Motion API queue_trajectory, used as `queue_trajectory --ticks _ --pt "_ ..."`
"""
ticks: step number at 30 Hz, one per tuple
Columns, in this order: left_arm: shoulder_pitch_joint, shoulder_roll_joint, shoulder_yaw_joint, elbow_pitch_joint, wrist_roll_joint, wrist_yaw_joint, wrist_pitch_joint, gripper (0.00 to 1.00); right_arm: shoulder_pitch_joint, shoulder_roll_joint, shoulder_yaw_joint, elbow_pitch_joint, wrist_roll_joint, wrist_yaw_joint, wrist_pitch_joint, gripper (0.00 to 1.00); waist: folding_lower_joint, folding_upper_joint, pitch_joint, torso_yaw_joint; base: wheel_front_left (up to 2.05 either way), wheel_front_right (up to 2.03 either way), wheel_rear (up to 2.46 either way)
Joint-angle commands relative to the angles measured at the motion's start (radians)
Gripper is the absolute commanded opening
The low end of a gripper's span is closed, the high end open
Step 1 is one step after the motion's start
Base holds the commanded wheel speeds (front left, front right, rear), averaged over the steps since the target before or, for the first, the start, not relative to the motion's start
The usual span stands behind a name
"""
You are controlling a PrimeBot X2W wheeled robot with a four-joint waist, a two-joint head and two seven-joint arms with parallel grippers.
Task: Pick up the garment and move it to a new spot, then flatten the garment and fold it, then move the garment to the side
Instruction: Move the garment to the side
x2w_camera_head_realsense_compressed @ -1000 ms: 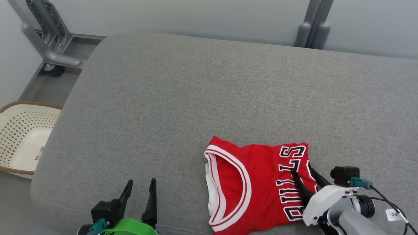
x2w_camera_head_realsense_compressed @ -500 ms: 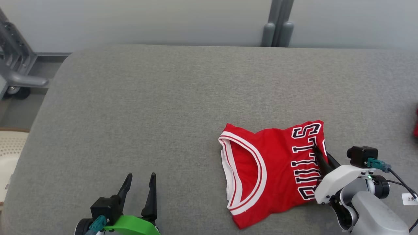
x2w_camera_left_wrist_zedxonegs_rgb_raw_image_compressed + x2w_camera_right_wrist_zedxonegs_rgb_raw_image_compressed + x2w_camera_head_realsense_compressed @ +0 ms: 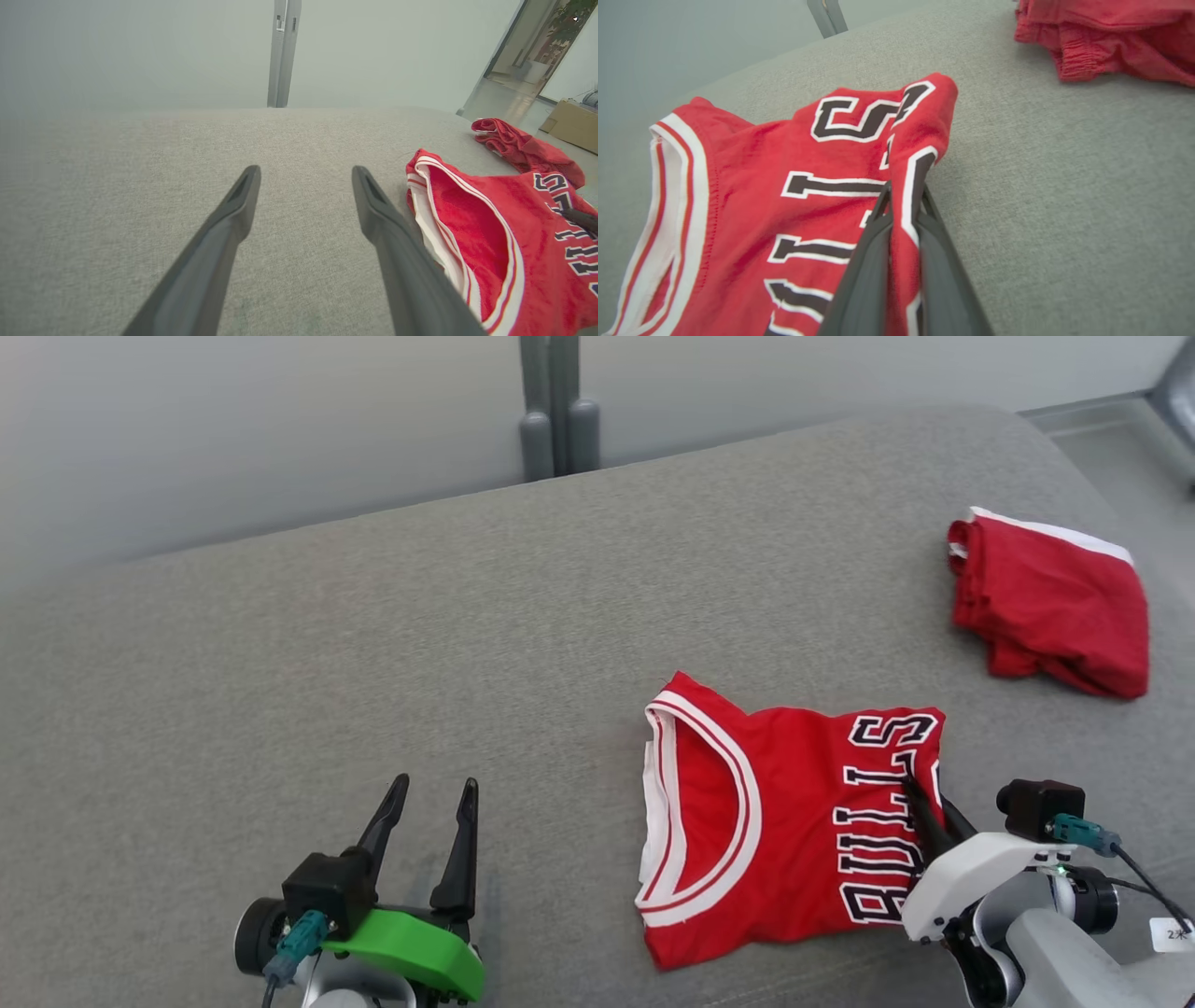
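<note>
The right gripper [image 3: 922, 795] is clenched on the edge of the jersey [image 3: 784, 821], which lies folded at five o'clock on the cushion [image 3: 373, 663], while the left gripper [image 3: 436, 784] gapes idle at seven, so I'd say it's the move aside, calling for a gentle drag that keeps the fold.

- Wide grey woven cushion [image 3: 373, 663], rounded corner at far right.
- Plain pale grey wall [image 3: 233, 429] behind it.
- Grey vertical post [image 3: 558, 401] against the wall.
- Grey floor [image 3: 1130, 457] past the right corner.
- Left wrist view: doorway [image 3: 528, 60], cardboard box [image 3: 572, 123], green plant [image 3: 572, 23].
- Soft, even light.
</note>
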Motion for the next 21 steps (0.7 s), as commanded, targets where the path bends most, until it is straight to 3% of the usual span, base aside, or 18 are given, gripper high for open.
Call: queue_trajectory --ticks 1,10,21 --pt "-0.013 0.004 0.001 -0.005 0.014 -0.004 0.001 1.0 0.013 0.007 0.0 -0.005 -0.007 -0.002 -0.003 0.0 0.0 -0.0001 0.01 -0.143 0.0 0.0 0.0" --pt "-0.043 0.004 -0.028 -0.019 0.026 -0.004 0.001 1.0 0.013 0.019 -0.006 -0.025 -0.004 -0.002 -0.003 0.0 0.0 -0.0001 0.041 -0.223 0.0 0.0 0.0" --pt "-0.097 0.005 -0.062 -0.033 0.063 -0.011 0.001 1.0 -0.133 0.062 -0.001 -0.076 0.014 -0.001 -0.003 0.0 0.0 -0.0001 0.137 -0.144 0.0 0.0 0.0"
